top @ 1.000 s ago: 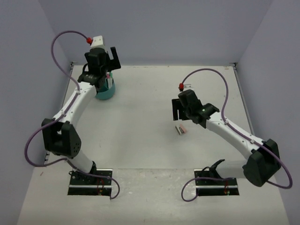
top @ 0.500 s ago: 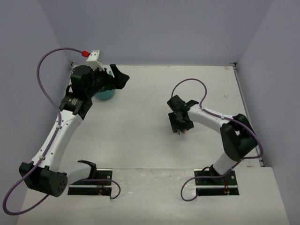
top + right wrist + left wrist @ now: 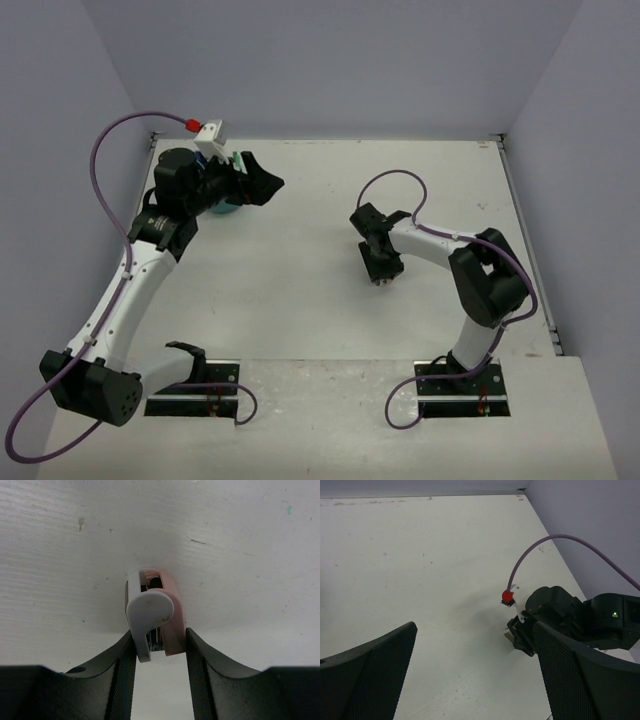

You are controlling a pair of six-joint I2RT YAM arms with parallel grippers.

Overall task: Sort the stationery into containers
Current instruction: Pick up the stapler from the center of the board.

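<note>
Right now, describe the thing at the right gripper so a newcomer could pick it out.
On the white table, right of centre, the right gripper points down at the surface. Between its fingers lies a small pink and white item, with a rounded white top and a pink side. Nothing else loose lies near it.

The white and black left arm [image 3: 125, 285] reaches far forward; its black left gripper [image 3: 262, 183] points sideways, jaws wide apart; the bent white right arm [image 3: 430, 240] tips its black right gripper [image 3: 381, 268] straight down, jaws squeezing both sides of a small pink and white plastic piece [image 3: 152, 612].
</note>
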